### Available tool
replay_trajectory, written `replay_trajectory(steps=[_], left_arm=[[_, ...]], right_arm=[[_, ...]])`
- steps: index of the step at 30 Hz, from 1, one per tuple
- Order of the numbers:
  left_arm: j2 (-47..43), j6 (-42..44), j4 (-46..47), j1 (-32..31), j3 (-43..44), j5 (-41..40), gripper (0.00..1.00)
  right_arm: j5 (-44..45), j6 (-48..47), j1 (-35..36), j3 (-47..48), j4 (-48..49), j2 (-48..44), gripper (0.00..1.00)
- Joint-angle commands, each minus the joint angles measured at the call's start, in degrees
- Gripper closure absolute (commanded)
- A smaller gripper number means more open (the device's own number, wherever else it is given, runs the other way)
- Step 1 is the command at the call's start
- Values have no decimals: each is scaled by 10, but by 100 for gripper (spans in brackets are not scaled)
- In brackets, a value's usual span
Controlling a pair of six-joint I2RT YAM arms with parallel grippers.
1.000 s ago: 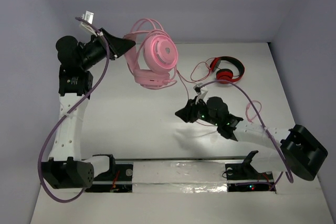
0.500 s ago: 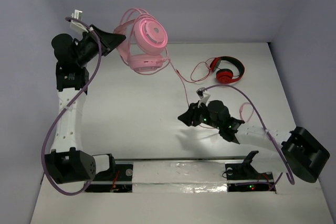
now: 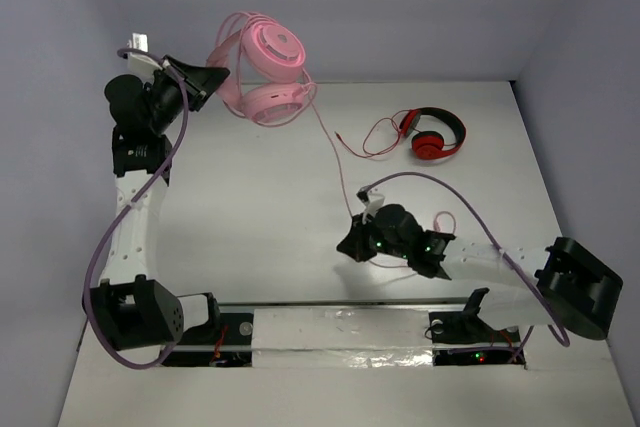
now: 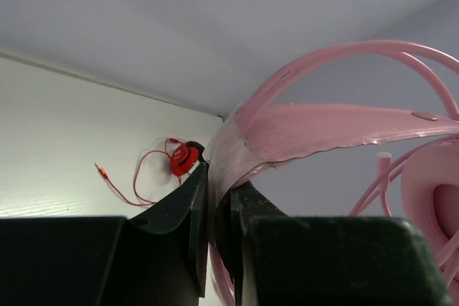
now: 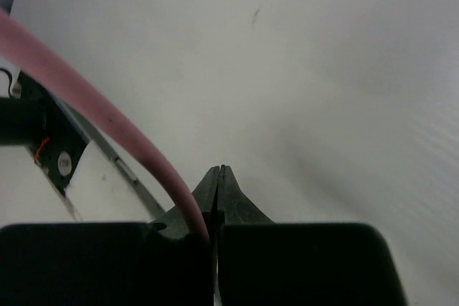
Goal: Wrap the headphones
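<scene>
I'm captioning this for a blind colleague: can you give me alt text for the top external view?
The left gripper holds the pink headphones by the headband, raised above the far left of the table; their thin cable trails down to the shut right gripper near the middle. Red-and-black headphones lie on the table at the right.

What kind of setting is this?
Probably a lab robot cell: a white table boxed in by plain walls, left arm and right arm bolted at its near edge, pink headphones and red headphones as props.

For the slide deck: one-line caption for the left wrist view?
Left pincer shut on the pink headphones at the headband; red headphones on the table behind.
</scene>
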Motion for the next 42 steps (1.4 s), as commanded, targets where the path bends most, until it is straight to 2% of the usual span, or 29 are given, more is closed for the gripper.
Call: replay_trajectory(steps=[1,9,13,18,19,22,28,32,35,42], left_arm=[[-38,-53,59,4,-28,-68,100],[-71,-19,32,6,-117,-171,100],[-98,18,11,-37,-182,-269,100],[-101,104,-36,-140,-197,-406,100],[-99,113,-46,-155,-202,-441,100],[-85,146,-63,-197,-210,-465,100],[-54,207,-94,-289,-226,-472,100],[-51,249,-127,-330,-227,-463,100],[-46,279,-188,-356,-198,-479,100],[-40,347,-274,-373,-159,-441,100]], right_arm=[[52,3,70,77,-83,16,100],[139,-20,218,276,-263,127,100],[147,-48,249,370,-309,170,100],[151,-89,271,493,-395,195,100],[152,-104,271,507,-406,192,100],[158,-132,271,551,-440,176,100],[203,-181,258,612,-499,162,100],[206,-193,215,598,-511,121,100],[193,-198,174,579,-514,95,100],[193,-213,109,551,-531,43,100]])
